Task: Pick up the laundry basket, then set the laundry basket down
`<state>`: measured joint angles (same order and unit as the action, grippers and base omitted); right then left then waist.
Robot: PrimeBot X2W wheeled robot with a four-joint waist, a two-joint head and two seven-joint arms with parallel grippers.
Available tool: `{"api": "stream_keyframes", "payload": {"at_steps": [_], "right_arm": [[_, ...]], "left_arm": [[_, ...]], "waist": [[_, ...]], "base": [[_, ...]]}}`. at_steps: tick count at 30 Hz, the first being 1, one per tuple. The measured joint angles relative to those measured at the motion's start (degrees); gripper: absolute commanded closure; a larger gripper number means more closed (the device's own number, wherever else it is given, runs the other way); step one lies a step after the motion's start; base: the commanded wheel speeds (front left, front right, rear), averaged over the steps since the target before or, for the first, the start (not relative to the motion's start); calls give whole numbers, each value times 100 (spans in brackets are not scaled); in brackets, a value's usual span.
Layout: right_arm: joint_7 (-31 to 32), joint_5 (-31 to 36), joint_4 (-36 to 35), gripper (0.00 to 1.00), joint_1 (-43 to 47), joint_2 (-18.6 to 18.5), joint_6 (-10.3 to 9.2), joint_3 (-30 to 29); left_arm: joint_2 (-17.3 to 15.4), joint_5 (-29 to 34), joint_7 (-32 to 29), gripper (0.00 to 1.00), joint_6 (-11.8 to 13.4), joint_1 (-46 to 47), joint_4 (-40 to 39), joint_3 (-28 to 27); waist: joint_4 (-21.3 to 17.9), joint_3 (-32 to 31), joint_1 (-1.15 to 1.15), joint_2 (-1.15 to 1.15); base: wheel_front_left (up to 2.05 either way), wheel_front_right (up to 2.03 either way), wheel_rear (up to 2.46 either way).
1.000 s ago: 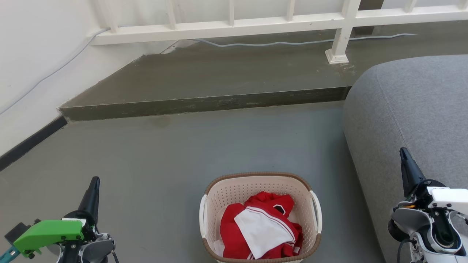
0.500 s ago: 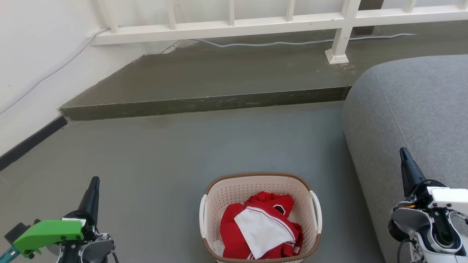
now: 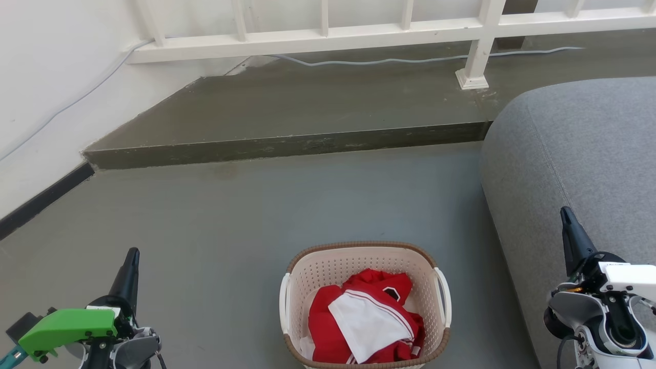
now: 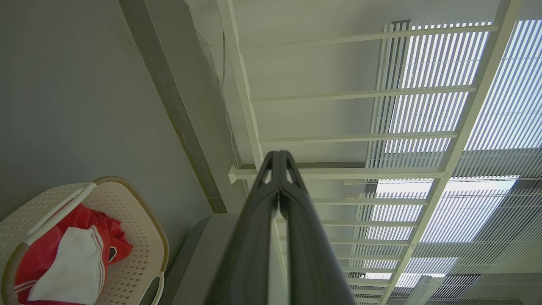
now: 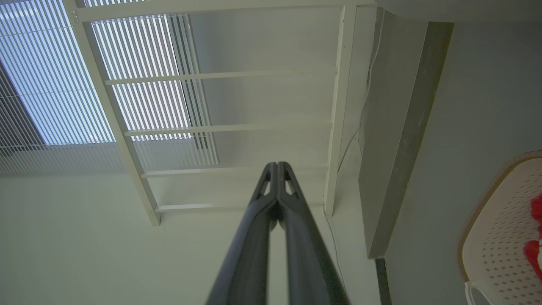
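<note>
1. Cream plastic laundry basket (image 3: 328,269), with red and white clothes (image 3: 366,318) inside, sits on the grey floor (image 3: 230,220) between both grippers.
2. Left gripper (image 3: 133,254) — fingers pressed together, holding nothing, well apart from the basket.
3. Right gripper (image 3: 564,212) — likewise pressed together, empty, above the grey sofa (image 3: 579,154).

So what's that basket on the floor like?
The basket is cream plastic, rounded-rectangular, its walls dotted with small holes, with a brown braided-look rim and a white handle on each side. It stands upright on the grey floor, near a grey sofa, and holds crumpled red and white clothes. The left gripper and right gripper hang apart from it, both shut.
</note>
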<state>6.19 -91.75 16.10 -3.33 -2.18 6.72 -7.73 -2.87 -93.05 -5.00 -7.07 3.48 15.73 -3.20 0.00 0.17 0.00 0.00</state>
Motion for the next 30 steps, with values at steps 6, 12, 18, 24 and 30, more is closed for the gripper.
{"api": "stream_keyframes", "payload": {"at_steps": [6, 12, 18, 24, 30], "right_arm": [[0, 0, -1, 100, 0, 0, 2, 0], [0, 0, -1, 100, -1, 0, 2, 0], [0, 0, -1, 100, -1, 0, 2, 0], [0, 0, -1, 100, -1, 0, 2, 0], [0, 0, -1, 100, -1, 0, 2, 0]], "left_arm": [[1, 0, 0, 100, 0, 0, 0, -1], [1, 0, 0, 100, 0, 0, 0, -2], [1, 0, 0, 100, 0, 0, -1, -4], [1, 0, 0, 100, 0, 0, -1, -5], [1, 1, 0, 100, 0, 0, -1, -8]], "waist": [[0, 0, 0, 0], [0, 0, 0, 0], [0, 0, 0, 0], [0, 0, 0, 0], [0, 0, 0, 0]], "base": [[0, 0, 0], [0, 0, 0], [0, 0, 0], [0, 0, 0], [0, 0, 0]]}}
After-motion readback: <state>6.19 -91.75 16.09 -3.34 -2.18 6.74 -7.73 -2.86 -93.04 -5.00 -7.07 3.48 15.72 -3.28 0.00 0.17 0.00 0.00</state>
